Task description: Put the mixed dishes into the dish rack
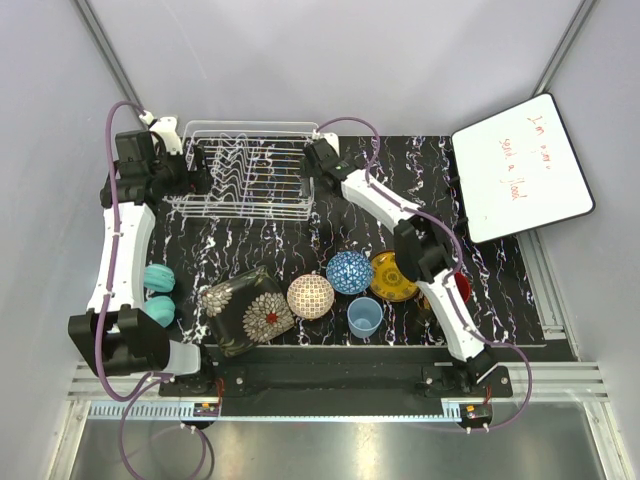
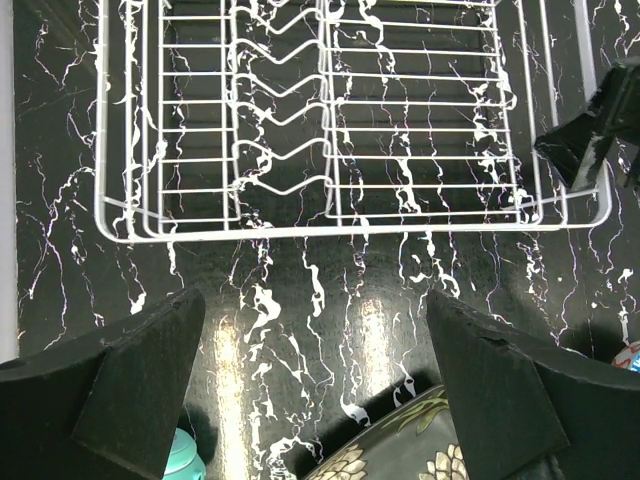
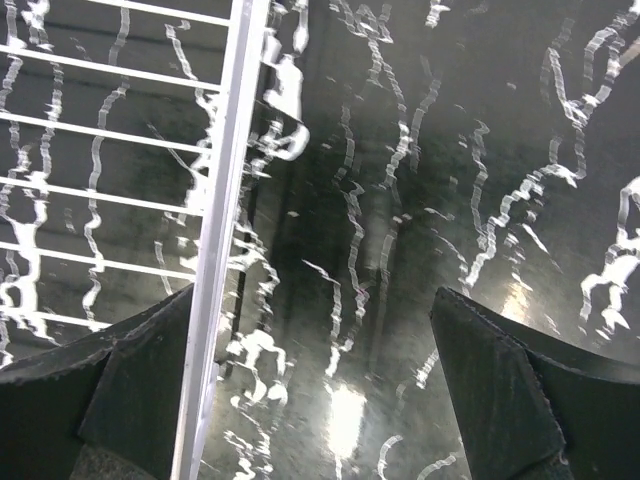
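Along the near edge of the black, white-veined table (image 1: pixel 300 235) stand a dark square floral plate (image 1: pixel 243 310), a beige bowl (image 1: pixel 310 296), a blue bowl (image 1: pixel 349 271), a yellow plate (image 1: pixel 392 278), a light blue cup (image 1: pixel 365 318) and a pair of teal headphones. Beyond, the white wire dish rack (image 1: pixel 245 175) lies between the left gripper (image 2: pixel 312 300) and the right gripper (image 3: pixel 312 295), both spread wide, grasping nothing. A whiteboard (image 1: pixel 522 180) lies far right.
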You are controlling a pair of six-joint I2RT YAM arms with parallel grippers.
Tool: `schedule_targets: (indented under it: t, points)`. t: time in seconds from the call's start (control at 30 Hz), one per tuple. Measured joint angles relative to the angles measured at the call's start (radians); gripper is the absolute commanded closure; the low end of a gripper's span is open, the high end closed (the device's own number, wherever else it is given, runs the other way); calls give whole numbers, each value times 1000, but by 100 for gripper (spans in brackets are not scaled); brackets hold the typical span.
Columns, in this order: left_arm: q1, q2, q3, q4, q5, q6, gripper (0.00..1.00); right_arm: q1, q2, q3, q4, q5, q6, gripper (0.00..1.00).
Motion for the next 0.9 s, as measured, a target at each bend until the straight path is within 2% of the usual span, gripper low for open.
schedule_targets:
  t: [0.33, 0.43, 0.63, 0.9]
  points:
    - [0, 17, -49, 59, -38, 44, 5, -94, -256, -404, 63, 34, 7, 2]
    - [0, 79, -53, 93, -49, 59, 7, -150, -328, -505, 69, 39, 9, 2]
    - [-16, 261, -47, 137, -56, 59, 9, -207, -399, -598, 76, 59, 11, 2]
    - [-187, 395, 20, 134, -75, 47, 9, -208, -470, -707, 103, 63, 34, 1]
